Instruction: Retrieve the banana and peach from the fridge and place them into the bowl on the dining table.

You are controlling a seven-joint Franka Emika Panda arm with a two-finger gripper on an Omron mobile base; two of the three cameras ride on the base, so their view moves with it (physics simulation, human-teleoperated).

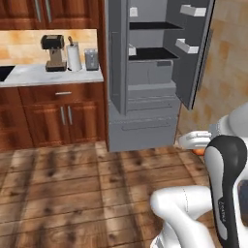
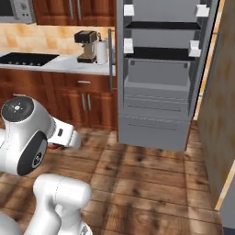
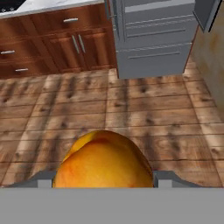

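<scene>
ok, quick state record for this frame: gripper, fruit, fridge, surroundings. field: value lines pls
gripper: gripper shut on the peach, held above the wooden floor
peach: orange-red, large between the finger tips in the hand view; a sliver of orange beside the hand in the left base view
fridge: fridge stands with both doors open, dark shelves showing, lower drawers shut
banana: cannot tell where it is
counter: coffee machine and paper towel roll left of the fridge

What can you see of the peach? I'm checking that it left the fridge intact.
The peach is a round, smooth-skinned fruit, yellow-orange on top and shading to red-orange lower down, with no visible damage. It sits between the fingertips of the gripper, close to the hand camera, held above the wooden floor well back from the open fridge. A sliver of orange shows beside the arm.
</scene>
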